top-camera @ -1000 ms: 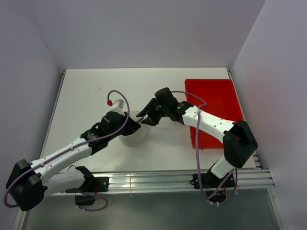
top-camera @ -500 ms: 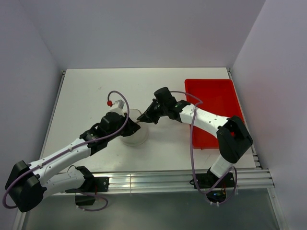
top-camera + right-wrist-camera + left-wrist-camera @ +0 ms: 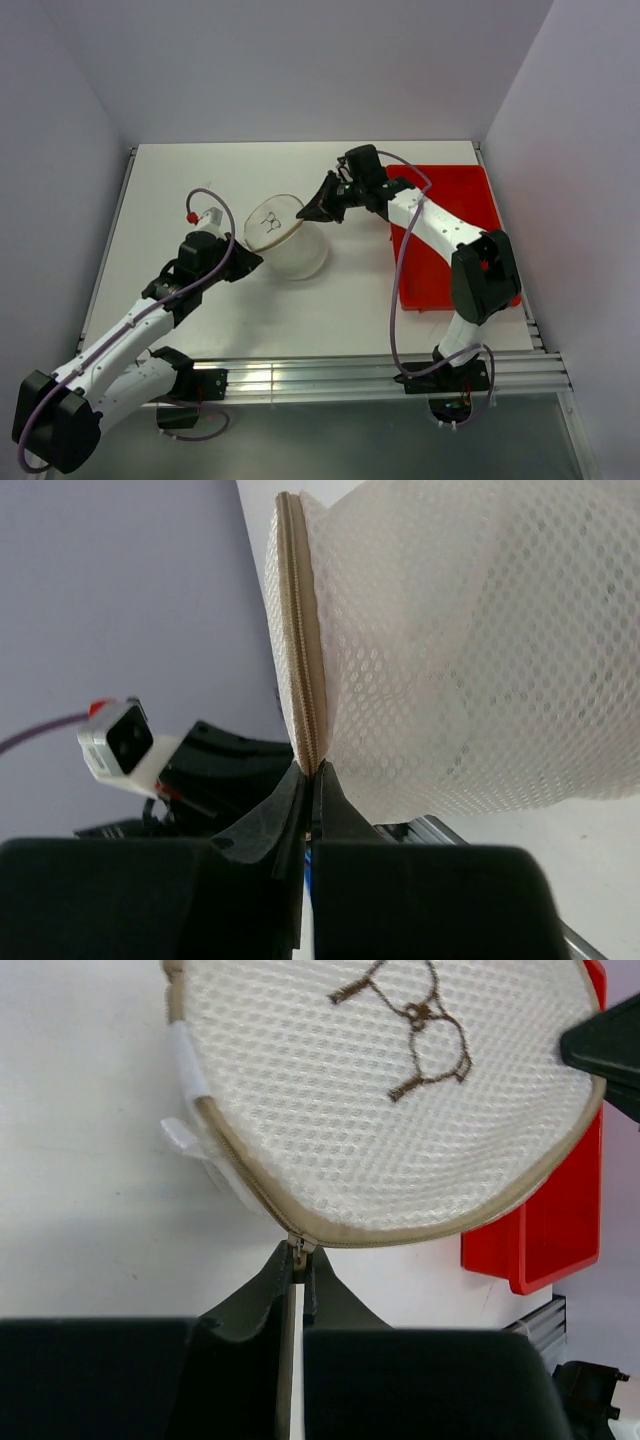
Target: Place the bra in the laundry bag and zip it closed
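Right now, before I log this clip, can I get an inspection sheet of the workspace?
Surface: white table.
Job's things: laundry bag held tilted between both grippers; bra not seen on its own.
Clutter: red tray at the right.
Grippers: left gripper and right gripper each shut on the bag's zip edge.
Cables: purple cable looped along each arm.
Surroundings: plain walls on three sides.

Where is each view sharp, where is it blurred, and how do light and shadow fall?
Top view: soft, even light, no glare; the bag throws only a faint shadow on the table. Left wrist view: mesh and printed outline crisp, the left claw dark and slightly soft. Right wrist view: zip seam sharp, the right claw near-black, the left arm behind it blurred.
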Motion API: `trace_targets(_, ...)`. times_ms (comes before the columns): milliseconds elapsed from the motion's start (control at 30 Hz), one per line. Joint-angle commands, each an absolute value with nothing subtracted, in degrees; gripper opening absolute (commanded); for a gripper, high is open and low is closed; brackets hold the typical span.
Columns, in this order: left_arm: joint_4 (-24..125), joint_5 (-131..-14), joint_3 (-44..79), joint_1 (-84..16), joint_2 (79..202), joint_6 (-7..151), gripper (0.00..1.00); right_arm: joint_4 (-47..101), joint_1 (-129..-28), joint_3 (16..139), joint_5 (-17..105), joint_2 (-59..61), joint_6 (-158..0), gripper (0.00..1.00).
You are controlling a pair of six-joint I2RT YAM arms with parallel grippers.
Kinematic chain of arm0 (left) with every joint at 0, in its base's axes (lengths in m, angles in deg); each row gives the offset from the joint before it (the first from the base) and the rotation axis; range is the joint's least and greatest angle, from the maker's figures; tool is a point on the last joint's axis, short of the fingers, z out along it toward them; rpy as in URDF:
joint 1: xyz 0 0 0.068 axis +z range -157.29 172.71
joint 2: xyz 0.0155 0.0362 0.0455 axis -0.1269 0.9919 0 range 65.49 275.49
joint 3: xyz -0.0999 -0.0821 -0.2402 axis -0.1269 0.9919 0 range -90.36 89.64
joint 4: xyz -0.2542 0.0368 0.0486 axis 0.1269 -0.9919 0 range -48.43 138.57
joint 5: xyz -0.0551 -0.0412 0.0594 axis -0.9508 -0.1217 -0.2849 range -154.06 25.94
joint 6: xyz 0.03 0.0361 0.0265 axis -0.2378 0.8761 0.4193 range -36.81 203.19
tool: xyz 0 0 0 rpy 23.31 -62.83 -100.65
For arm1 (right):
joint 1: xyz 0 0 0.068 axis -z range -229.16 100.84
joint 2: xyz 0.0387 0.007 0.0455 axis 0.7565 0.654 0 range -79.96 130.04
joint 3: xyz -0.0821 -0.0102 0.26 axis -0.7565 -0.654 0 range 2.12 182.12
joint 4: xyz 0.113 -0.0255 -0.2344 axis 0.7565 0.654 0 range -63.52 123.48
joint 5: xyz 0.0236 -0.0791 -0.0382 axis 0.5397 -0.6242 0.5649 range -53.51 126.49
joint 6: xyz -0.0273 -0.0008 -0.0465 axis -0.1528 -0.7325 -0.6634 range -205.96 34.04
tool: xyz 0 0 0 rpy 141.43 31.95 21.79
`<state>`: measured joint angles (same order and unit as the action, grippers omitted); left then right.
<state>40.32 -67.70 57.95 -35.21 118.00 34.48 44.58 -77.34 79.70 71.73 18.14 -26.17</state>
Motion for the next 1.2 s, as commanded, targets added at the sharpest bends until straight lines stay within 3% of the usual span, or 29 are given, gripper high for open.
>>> trace_targets(0, 37.67, -69.16, 59.75, -31.3, 116.29, 36.43, 0.0, 48.77, -75.79, 86.3, 77.7, 20.58, -34.71, 0.0)
trace_targets(333, 38.11, -69.33, 63.26, -18.56, 114.44, 35.38, 0.0, 61.89, -72.27, 102.66, 85.26, 30.69, -50.71, 0.0)
trace_targets(567, 39.34, -66.78, 62.22, -17.93, 112.42, 35.02, 0.0, 69.35, -72.09, 110.56, 84.31, 35.26, -55.64, 0.04)
trace_targets(767, 37.5, -67.94, 57.39, -22.48, 108.73, 36.43, 0.0, 76.39, -73.85, 122.17, 71.92, 37.9, -55.03, 0.3)
trace_targets(800, 37.41, -67.32, 56.86, -25.54, 108.64, 36.17, 0.0, 76.22, -74.11, 121.66, 70.69, 36.77, -54.07, 0.39)
trace_targets(867, 38.19, -66.61, 55.54, -28.72, 109.78, 35.38, 0.0, 74.83, -74.73, 119.47, 65.88, 34.66, -50.99, 0.47)
trace_targets(900, 38.81, -66.17, 55.45, -32.22, 111.18, 34.86, 0.0, 74.03, -74.99, 116.32, 64.19, 31.95, -49.33, 0.57)
trace_targets(1033, 43.2, -64.32, 55.8, -40.33, 113.99, 32.75, 0.0, 71.31, -76.4, 106.91, 58.56, 24.47, -45.11, 0.58)
trace_targets(1167, 47.33, -62.56, 56.06, -44.55, 117.34, 31.07, 0.0, 60.8, -79.29, 92.15, 60.82, 15.94, -37.02, 0.58)
